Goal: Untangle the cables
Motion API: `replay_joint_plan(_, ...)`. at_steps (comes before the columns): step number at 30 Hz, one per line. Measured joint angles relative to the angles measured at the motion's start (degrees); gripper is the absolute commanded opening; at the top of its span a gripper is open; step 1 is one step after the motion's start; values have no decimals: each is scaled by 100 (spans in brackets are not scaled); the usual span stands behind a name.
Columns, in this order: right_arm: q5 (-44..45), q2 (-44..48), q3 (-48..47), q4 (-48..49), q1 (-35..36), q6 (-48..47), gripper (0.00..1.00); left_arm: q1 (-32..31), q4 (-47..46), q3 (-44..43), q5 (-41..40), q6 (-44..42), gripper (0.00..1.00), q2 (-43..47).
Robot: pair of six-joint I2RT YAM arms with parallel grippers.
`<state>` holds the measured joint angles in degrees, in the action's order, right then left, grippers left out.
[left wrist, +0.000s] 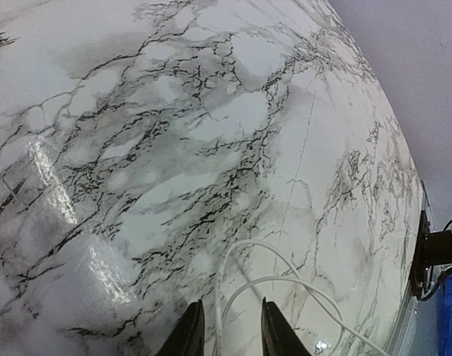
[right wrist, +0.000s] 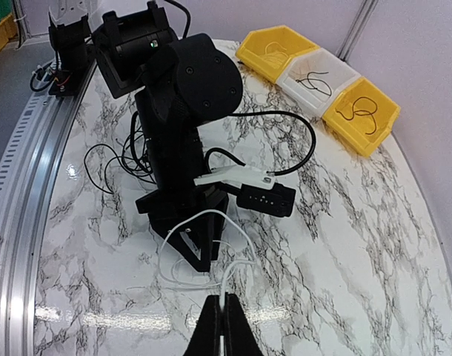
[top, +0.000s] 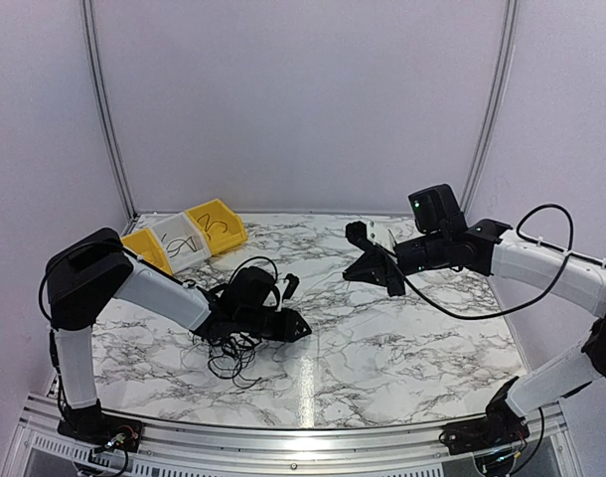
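Marble-patterned table [top: 382, 348] carries the black cables [top: 228, 353] in a loose tangle under the left wrist, behind your left tool [left wrist: 231, 311]. Its jaws stand partly spread, with a white cable [left wrist: 278, 278] running between them; you cannot tell whether they touch it. Your right tool [right wrist: 222, 322] is pressed together, pinching that white cable's raised strand.

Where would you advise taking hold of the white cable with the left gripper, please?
Take the white cable on the strand between the left gripper's open fingers, coming straight down from above. Its loops seem to hang above the marble table, so a sideways approach would probably just push them. The right gripper, shut on another stretch, should steady it.
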<state>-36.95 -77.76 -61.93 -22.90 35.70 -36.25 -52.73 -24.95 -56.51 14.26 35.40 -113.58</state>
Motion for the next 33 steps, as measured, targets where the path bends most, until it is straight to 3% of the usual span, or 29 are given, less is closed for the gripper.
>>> replay_joint_plan(16, -472, 184, -2, -179, 0, -131, 0, 544, -13, 11, -905, 756, 23, 0)
replay_joint_plan(22, -656, 247, -4, -249, 0, -164, 0, 798, -96, -48, -839, 807, 25, 0)
replay_joint_plan(33, -874, 289, -4, -238, 0, -103, 0, 831, -229, -905, -494, 844, 24, -72)
